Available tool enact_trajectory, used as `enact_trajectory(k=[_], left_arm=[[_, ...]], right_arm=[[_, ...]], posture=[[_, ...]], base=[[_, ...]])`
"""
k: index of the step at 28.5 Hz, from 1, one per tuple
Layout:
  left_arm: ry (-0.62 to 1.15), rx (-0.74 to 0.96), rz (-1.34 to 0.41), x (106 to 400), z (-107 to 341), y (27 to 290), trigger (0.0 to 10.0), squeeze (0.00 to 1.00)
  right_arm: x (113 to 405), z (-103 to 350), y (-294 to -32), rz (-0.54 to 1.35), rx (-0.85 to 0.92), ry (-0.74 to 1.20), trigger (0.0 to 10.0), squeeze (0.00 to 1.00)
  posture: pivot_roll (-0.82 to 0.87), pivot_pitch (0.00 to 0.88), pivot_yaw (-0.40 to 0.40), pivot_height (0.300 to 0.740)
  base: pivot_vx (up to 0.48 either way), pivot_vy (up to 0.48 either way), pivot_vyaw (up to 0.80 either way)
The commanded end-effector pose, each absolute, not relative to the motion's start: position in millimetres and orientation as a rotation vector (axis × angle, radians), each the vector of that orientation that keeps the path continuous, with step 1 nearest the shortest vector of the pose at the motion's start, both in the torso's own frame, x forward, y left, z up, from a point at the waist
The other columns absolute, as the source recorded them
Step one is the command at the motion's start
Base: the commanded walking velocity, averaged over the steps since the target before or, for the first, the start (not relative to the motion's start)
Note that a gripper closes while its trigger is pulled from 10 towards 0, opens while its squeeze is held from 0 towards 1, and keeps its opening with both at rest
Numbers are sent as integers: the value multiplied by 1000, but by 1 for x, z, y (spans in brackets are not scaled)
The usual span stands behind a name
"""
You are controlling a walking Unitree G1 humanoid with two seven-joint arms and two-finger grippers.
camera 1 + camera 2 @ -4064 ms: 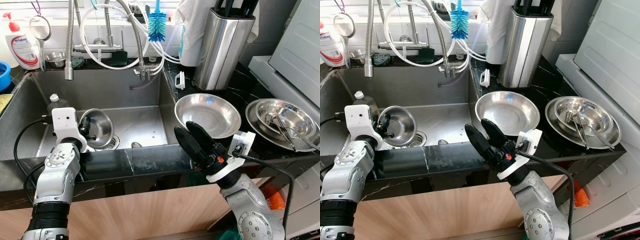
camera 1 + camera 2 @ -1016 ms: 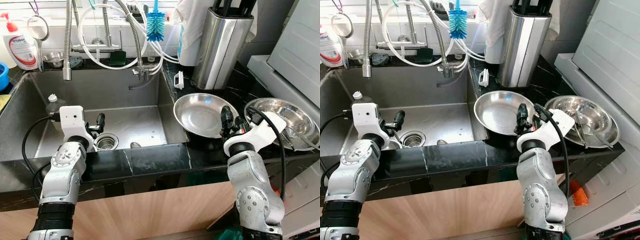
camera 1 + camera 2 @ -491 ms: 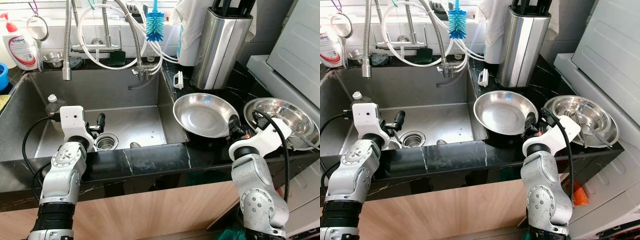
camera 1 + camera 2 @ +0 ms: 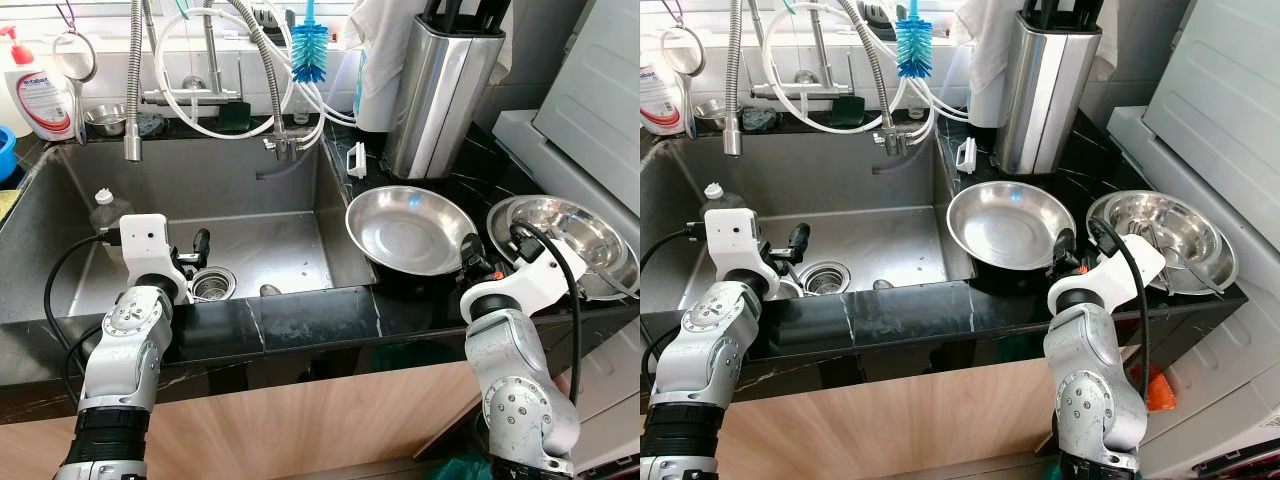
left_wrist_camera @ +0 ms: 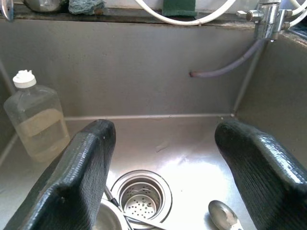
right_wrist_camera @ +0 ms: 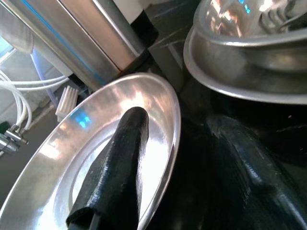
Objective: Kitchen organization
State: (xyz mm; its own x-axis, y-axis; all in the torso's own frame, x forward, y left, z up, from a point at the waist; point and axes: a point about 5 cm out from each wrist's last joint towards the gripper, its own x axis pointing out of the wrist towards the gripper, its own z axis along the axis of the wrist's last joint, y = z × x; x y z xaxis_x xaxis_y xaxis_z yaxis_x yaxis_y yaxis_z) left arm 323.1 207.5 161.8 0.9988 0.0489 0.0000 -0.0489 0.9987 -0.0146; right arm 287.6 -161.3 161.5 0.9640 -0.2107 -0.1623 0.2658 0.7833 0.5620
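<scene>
Step in hand: grabbing the wide shallow stainless-steel pan [image 4: 408,228] that sits on the black marble tabletop [image 4: 300,320], just right of the steel sink [image 4: 250,180], between it and the stack of stainless-steel bowls [image 4: 565,235] with utensils lying in it.

Right gripper [image 4: 470,262] is at the pan's near-right rim. Right wrist view shows one black finger [image 6: 117,167] lying inside the pan and the other outside, below the rim, so the jaws straddle the edge. They're not clamped on it yet (there's a clear gap between the rim and the outer finger).

Left gripper [image 5: 163,182] hangs spread wide and empty over the sink floor, above the round drain strainer [image 5: 140,199]. Nearby in the sink: a clear plastic bottle with a white cap [image 5: 36,120], a small metal spoon [image 5: 223,215], and the rim of a small steel bowl [image 5: 108,220].

Next move, my read: close the jaws on the rim, then lift slow. A thin-rim grip on a wide pan will likely tilt or slip, and the bowl stack is close on the right.
</scene>
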Motion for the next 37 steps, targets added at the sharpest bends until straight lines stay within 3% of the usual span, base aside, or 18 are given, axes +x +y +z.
enact_trajectory(k=[1, 20, 36, 37], left_arm=[[-15, 9, 31, 322, 165, 204, 10000, 0], [-16, 12, 22, 323, 166, 203, 10000, 0], [-19, 17, 22, 323, 168, 204, 10000, 0], [-19, 17, 22, 323, 168, 204, 10000, 0]], right_arm=[[291, 156, -157, -265, 599, 147, 10000, 0], [307, 155, -163, -265, 485, 231, 10000, 0], [308, 145, -148, -170, 560, 340, 9804, 0], [308, 146, -148, -169, 562, 338, 2902, 0]], posture=[[55, 5, -45, 740], [56, 4, -39, 740], [61, 0, -38, 740], [62, 0, -39, 740]], base=[[0, 0, 0], [0, 0, 0], [0, 0, 0], [0, 0, 0]])
